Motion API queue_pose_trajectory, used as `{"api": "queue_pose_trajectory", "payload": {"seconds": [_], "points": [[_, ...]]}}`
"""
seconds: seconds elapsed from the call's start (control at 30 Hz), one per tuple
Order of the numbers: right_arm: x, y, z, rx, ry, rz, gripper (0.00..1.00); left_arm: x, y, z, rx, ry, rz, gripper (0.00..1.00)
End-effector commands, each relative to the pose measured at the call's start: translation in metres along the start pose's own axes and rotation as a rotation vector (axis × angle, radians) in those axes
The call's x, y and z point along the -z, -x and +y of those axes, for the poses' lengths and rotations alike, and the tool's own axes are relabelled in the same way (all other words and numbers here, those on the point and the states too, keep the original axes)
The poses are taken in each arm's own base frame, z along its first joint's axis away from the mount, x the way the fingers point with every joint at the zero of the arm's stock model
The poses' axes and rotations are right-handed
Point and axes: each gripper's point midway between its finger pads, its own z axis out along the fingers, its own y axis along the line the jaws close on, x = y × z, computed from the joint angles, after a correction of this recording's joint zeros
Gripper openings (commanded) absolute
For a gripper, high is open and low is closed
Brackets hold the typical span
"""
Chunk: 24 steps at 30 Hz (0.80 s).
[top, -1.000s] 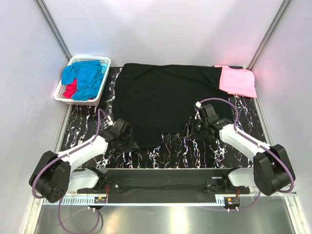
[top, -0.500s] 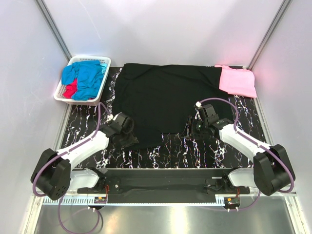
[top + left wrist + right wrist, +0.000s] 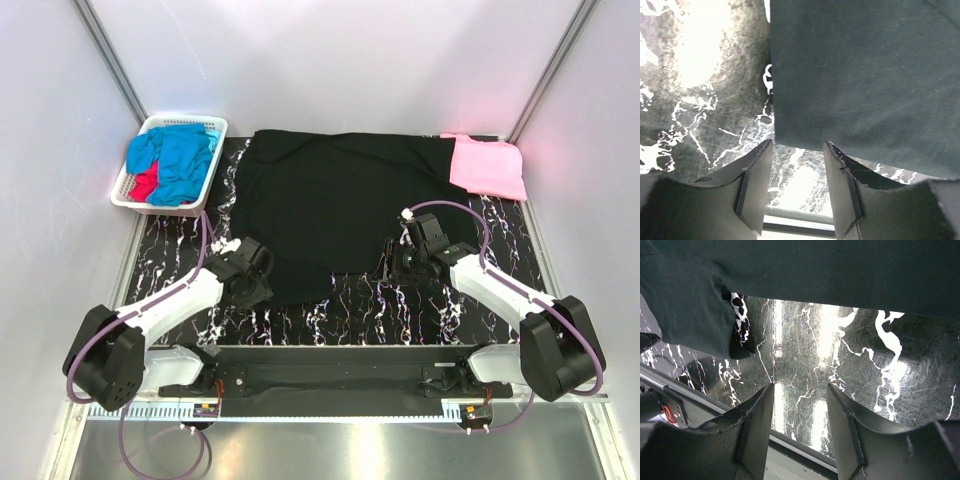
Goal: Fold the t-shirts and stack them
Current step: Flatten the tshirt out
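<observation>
At the black t-shirt [image 3: 340, 200], hem partly hidden, left pincer [image 3: 797, 145] and right pincer [image 3: 800, 386] gape.

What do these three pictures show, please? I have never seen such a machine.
Two robot arms are bolted to a black marbled table. The wide picture comes from a fixed camera above and behind them. The two close pictures come from cameras on the wrists, each looking past its own two fingers. A large black t-shirt lies spread on the table, a pink t-shirt at the far right, and a white basket at the far left holds blue cloth and red cloth. The left gripper and the right gripper stand open by the black shirt's near edge; neither holds anything.
</observation>
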Motion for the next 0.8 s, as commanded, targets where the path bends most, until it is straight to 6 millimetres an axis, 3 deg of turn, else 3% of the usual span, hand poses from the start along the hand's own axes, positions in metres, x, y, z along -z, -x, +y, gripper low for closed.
{"api": "queue_pose_trajectory", "payload": {"seconds": [0.0, 0.43, 0.57, 0.77], "points": [[0.006, 0.019, 0.013, 0.017, 0.018, -0.067, 0.53, 0.001, 0.006, 0.003, 0.016, 0.026, -0.032, 0.5], [0.01, 0.021, 0.013, 0.018, 0.013, -0.081, 0.53, -0.014, -0.002, -0.003, 0.011, 0.044, 0.021, 0.48], [0.01, 0.021, 0.011, 0.018, 0.006, -0.083, 0.53, -0.015, -0.001, -0.008, 0.009, 0.029, 0.023, 0.38], [0.01, 0.02, 0.01, 0.018, 0.002, -0.08, 0.53, -0.01, 0.002, -0.012, 0.002, 0.012, 0.017, 0.1]]}}
